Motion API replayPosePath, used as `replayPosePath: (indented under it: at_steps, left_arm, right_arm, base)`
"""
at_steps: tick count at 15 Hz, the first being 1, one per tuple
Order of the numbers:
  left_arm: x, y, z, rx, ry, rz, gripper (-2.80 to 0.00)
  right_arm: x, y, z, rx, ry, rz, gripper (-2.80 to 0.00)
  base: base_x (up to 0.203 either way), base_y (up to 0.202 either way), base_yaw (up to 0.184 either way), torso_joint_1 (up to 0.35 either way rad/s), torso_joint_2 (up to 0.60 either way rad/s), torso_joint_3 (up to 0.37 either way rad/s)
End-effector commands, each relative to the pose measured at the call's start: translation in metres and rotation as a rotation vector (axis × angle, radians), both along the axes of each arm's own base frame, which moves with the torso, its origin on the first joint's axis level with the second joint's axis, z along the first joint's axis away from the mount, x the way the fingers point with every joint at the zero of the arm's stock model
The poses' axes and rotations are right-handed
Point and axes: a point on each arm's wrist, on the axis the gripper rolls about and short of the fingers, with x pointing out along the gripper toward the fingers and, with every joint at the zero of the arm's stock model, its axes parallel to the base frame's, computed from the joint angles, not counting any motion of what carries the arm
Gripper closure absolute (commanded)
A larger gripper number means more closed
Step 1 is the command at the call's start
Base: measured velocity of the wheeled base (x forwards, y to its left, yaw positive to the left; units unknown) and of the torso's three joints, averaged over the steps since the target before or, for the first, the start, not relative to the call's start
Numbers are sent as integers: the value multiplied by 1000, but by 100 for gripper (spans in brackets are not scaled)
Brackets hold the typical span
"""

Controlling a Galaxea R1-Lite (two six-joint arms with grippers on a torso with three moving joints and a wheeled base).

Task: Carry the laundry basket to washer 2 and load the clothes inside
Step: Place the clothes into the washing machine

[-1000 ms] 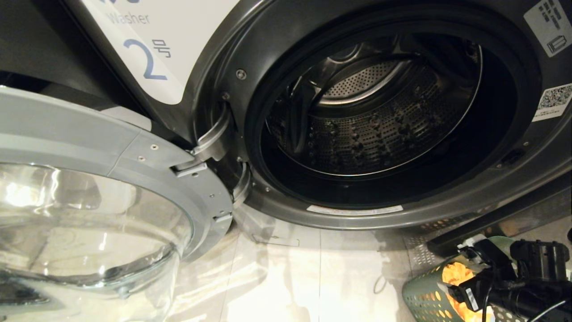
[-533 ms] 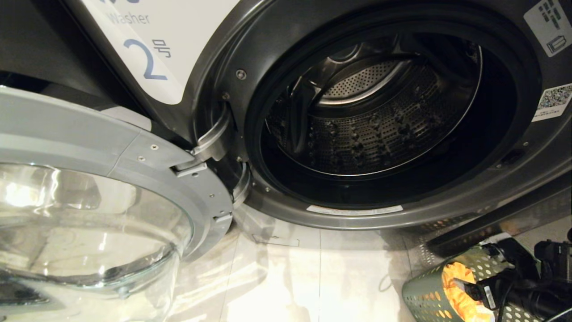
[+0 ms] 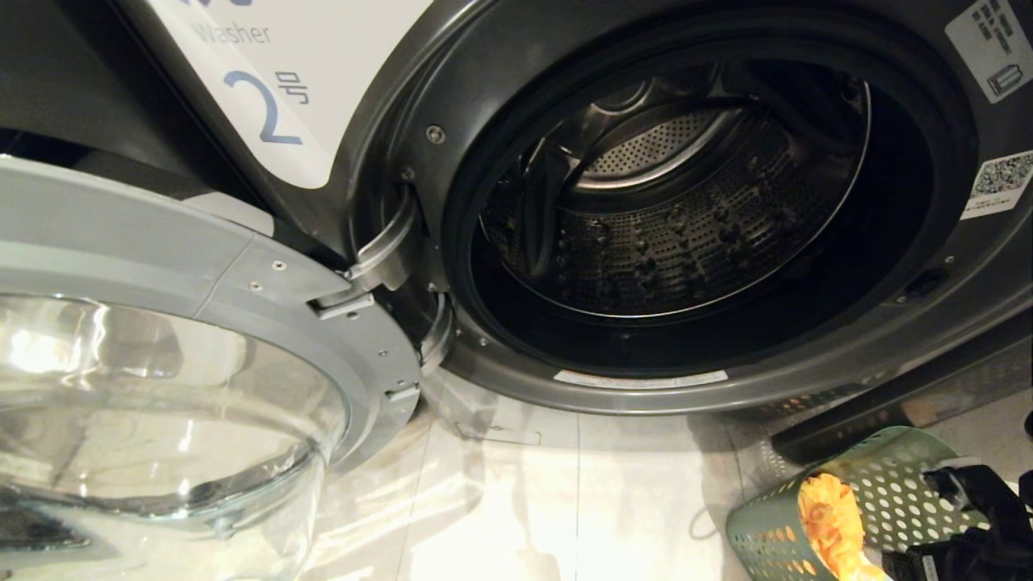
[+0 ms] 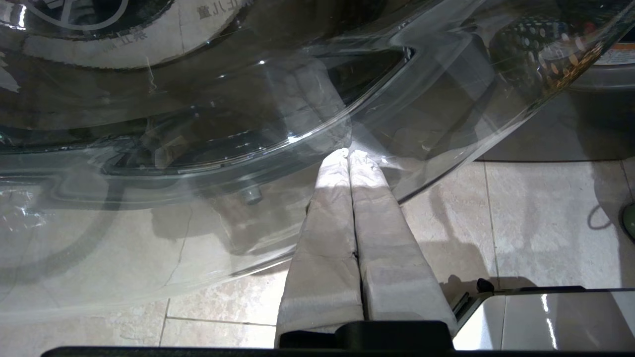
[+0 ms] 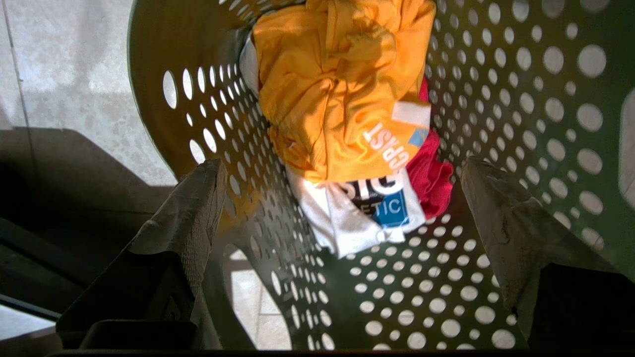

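Washer 2: Ahead of you, the dark grey front-load washer 2 (image 3: 420, 89) fills most of the head view, with a white label bearing a blue "2" (image 3: 266, 105) at upper left.
Door: Its round glass door (image 3: 161, 387) is swung wide open to your left, hinged beside the opening.
Drum: The perforated steel drum (image 3: 670, 226) is exposed, and you can see no clothing in it.
Laundry basket: The green perforated laundry basket (image 3: 880, 484) sits on the pale tiled floor (image 3: 565, 500) at your lower right, in front of the washer and below its opening, upright with its mouth facing up.
Clothes: Inside the basket, a yellow garment (image 5: 337, 84) lies on top, a white shirt (image 5: 357, 213) with blue-black print beneath it, and a red garment (image 5: 434, 173) tucked beside them against the basket wall.
Right pincer: Your right pincer (image 5: 340, 208) is spread wide and holds nothing. It points into the basket's mouth; in the wrist view one padded finger (image 5: 193, 208) lines up with the basket's wall and the other (image 5: 496, 218) shows over the inner wall. The clothes lie between and beyond the fingertips, not touched.
Left pincer: Your left pincer (image 4: 349, 154) is pressed fully closed and empty, its padded tips right at the curved glass of the open door, above the floor tiles.
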Motion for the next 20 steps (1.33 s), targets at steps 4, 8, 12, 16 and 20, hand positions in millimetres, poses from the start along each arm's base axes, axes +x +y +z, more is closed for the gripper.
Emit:
replayPosePath:
  at_steps: [4,8,12,16,20]
  left_arm:
    - [0,0,0,0,2,0,0]
    - [0,0,0,0,-1,0,0]
    - [0,0,0,0,-1,0,0]
    - [0,0,0,0,1,0,0]
    - [0,0,0,0,1,0,0]
  right_arm:
    - [18,-16,13,-19,-41,-60,-280]
    - [26,-28,6,-4,88,-129,-280]
    - [31,-33,-25,79,230,-136,-280]
    - [65,-50,-83,141,339,-130,-280]
    - [106,-68,-154,123,320,-72,-280]
  base:
    - [0,0,0,0,0,0]
    - [0,0,0,0,0,0]
    - [0,0,0,0,0,0]
    - [0,0,0,0,0,0]
    - [0,0,0,0,0,0]
